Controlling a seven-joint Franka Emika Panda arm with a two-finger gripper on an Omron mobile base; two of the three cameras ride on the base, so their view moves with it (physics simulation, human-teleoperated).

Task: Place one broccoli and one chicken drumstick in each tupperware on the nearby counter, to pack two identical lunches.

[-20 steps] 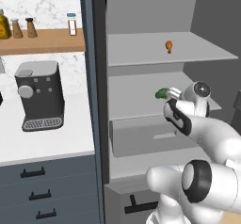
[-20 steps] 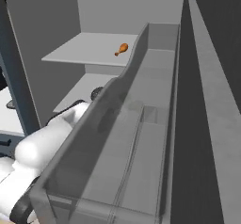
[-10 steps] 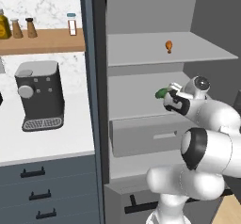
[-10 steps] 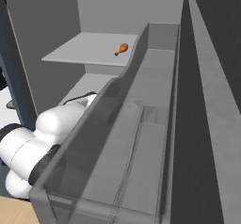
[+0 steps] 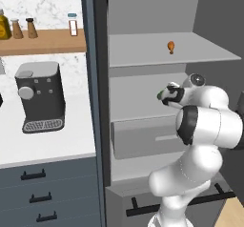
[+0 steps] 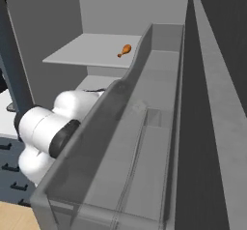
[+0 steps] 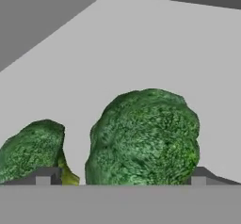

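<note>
The arm has swung deeper into the fridge; we judge the released gripper (image 7: 120,183), straddling the near broccoli (image 7: 143,138), must clench next.

a dark grey coffee machine (image 5: 40,96) stands on the white worktop, below a wooden wall shelf (image 5: 45,42) carrying bottles (image 5: 5,25) and a small jar (image 5: 72,25); right of them, an open grey cabinet (image 5: 157,54) with shelves

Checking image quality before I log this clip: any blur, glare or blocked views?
Left base view: sharp, flat even light, no glare; the arm covers part of the fridge shelves. Right base view: a translucent grey door bin in front veils much of the arm. Hand view: crisp close-up of two broccoli florets, no hard shadows.
</note>
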